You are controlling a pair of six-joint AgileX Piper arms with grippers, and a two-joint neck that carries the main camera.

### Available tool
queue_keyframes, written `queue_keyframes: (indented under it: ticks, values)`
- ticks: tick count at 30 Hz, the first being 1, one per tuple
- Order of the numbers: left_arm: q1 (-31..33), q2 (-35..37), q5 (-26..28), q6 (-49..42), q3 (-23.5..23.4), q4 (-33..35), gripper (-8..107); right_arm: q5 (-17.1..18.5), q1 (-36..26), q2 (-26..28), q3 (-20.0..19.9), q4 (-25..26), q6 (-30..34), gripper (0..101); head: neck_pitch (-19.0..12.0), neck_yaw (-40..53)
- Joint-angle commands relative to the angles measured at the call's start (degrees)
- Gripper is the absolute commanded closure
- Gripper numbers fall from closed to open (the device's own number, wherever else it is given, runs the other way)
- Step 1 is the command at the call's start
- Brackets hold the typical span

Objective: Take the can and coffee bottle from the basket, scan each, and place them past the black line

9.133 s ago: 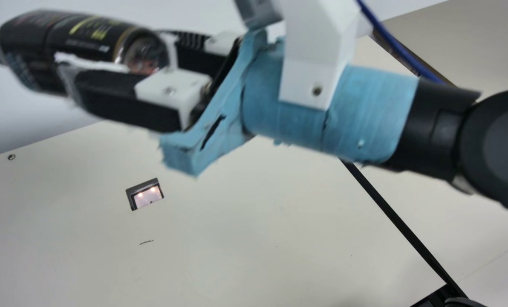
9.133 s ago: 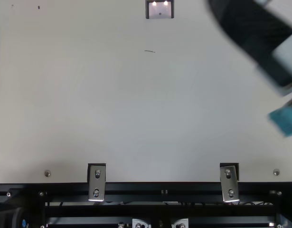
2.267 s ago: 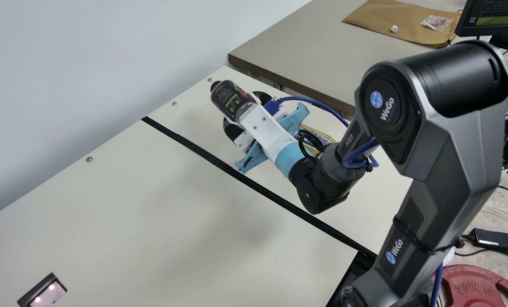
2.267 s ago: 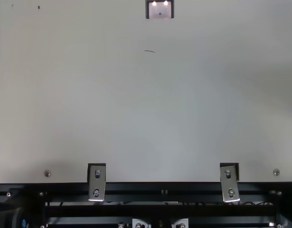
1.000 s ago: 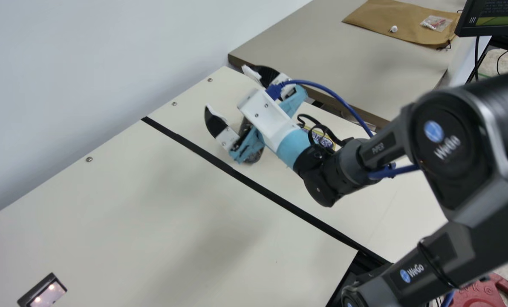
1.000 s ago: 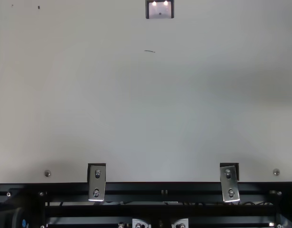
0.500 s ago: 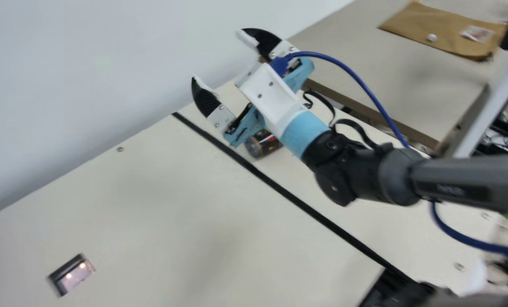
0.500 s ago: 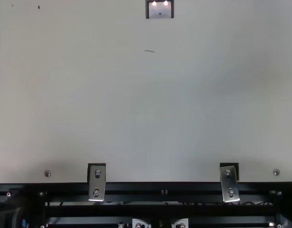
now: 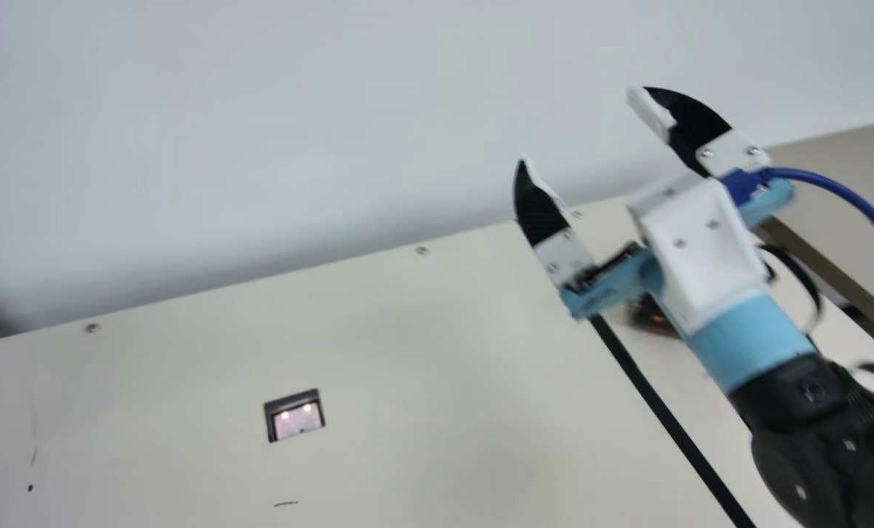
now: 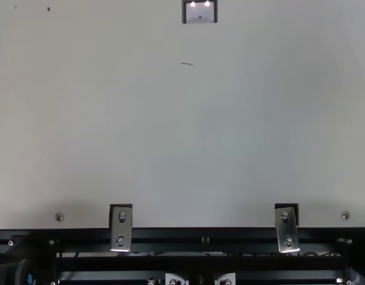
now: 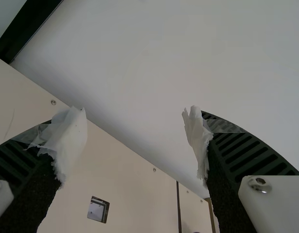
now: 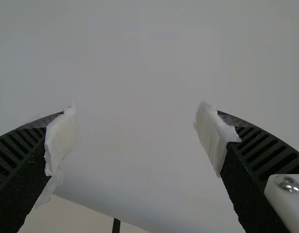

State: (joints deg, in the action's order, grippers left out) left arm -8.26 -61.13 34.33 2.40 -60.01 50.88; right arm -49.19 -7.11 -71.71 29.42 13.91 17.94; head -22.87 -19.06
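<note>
Main view: right gripper (image 9: pixel 580 126) raised, slanting toward the wall (image 9: pixel 298 147), 2 fingers spread wide, bottle (image 9: pixel 651 317) peeking out behind its wrist!

The setting is presenting as a robotics lab or test station. A robot arm (image 9: pixel 748 343) is carrying a blue cable (image 9: pixel 849 193) above the tabletop (image 9: pixel 422 352). A lit scanner window (image 9: pixel 298 420) is sitting recessed in it. Bolted steel brackets (image 10: pixel 121 228) are bridging the near edge and a black metal frame (image 10: pixel 241 236).
</note>
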Motion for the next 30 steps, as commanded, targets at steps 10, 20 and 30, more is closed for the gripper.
queue_keyframes:
  ticks: [10,20,30]
  values:
    - [0.0,0.0,0.0,0.0,0.0,0.0,9,1.9,1.3,1.5,1.0,3.7,0.5,0,-1.9,0.5]
    - [2.1,-2.5,1.2,4.0,-5.6,-5.0,9,19.5,6.2,2.3,9.4,-0.4,-2.3,0,-1.9,0.5]
    - [5.4,-3.2,5.1,11.5,-10.1,-13.2,9,44.7,10.4,6.5,17.1,-0.9,-4.0,0,-1.9,0.5]
